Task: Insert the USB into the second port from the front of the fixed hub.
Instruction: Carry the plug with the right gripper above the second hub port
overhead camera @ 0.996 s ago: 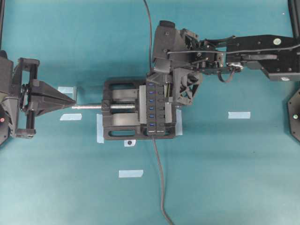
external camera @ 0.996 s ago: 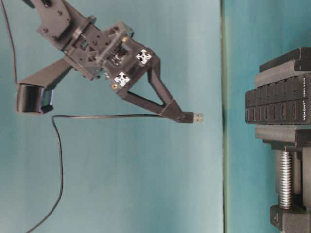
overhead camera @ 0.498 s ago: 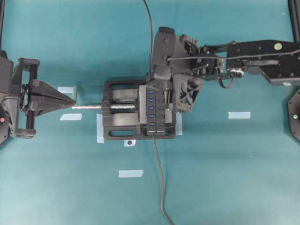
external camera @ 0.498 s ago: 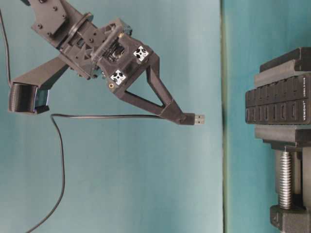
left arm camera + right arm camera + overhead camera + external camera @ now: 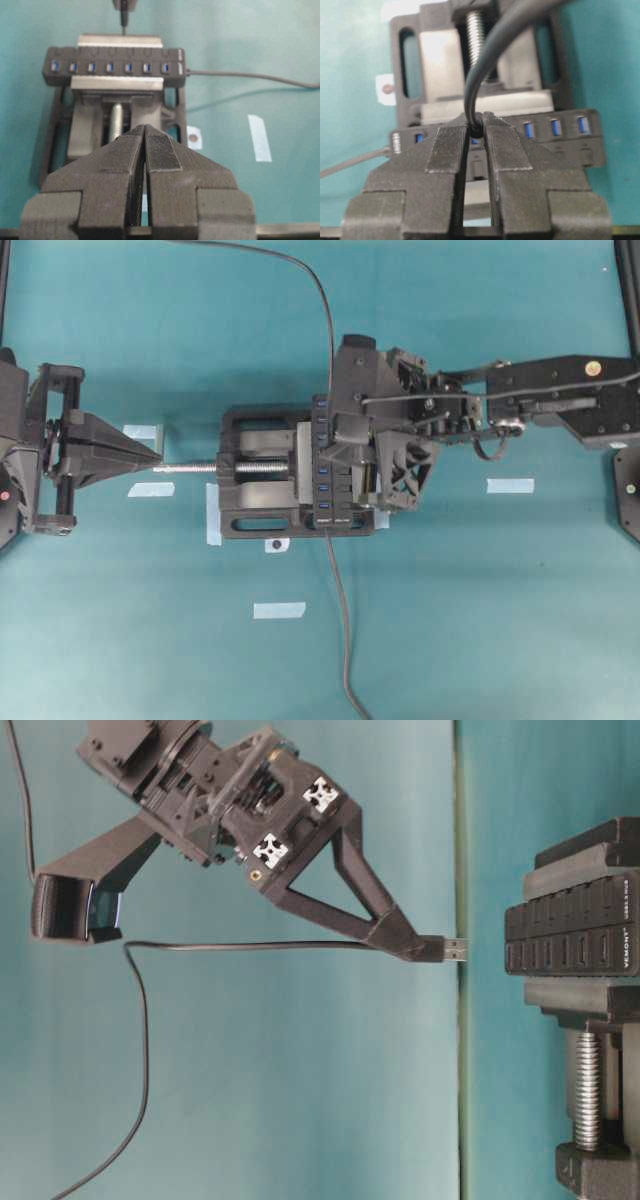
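Overhead, right pincer (image 5: 405, 942) clamped on the USB (image 5: 452, 949), clear air before the vise-held (image 5: 250, 502) fixed hub (image 5: 575, 936).

I have the right gripper (image 5: 415, 946) reaching in from the right, tilted downward with its jaws clamped tight on the cable, while my left gripper (image 5: 150, 455) sits closed and level at the far left edge.
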Tool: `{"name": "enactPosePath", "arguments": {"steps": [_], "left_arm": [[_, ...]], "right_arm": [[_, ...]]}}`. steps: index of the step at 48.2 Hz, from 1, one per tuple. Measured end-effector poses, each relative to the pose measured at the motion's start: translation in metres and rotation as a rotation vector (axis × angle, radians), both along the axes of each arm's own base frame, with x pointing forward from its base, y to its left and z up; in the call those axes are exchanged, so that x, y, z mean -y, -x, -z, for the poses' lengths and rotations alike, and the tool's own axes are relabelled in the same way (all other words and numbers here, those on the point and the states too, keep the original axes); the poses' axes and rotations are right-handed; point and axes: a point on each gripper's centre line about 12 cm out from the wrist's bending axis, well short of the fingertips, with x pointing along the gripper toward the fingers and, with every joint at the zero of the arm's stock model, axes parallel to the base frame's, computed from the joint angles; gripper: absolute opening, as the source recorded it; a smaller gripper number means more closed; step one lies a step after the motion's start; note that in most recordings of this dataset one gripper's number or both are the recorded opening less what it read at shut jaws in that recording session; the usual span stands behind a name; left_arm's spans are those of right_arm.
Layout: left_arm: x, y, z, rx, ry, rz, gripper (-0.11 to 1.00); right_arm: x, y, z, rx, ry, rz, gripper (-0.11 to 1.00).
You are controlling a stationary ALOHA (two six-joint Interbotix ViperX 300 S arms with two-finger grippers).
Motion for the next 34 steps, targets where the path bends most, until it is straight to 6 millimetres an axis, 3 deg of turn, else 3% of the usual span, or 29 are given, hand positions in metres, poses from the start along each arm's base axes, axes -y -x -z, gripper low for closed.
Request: {"name": "enactPosePath", "arguments": {"steps": [34], "left_arm": [[0.0, 0.0, 0.0, 0.0, 0.001, 0.0, 0.0]], "right_arm": [[-0.015, -0.009, 0.032, -0.04, -0.005, -0.035, 0.06]]}}
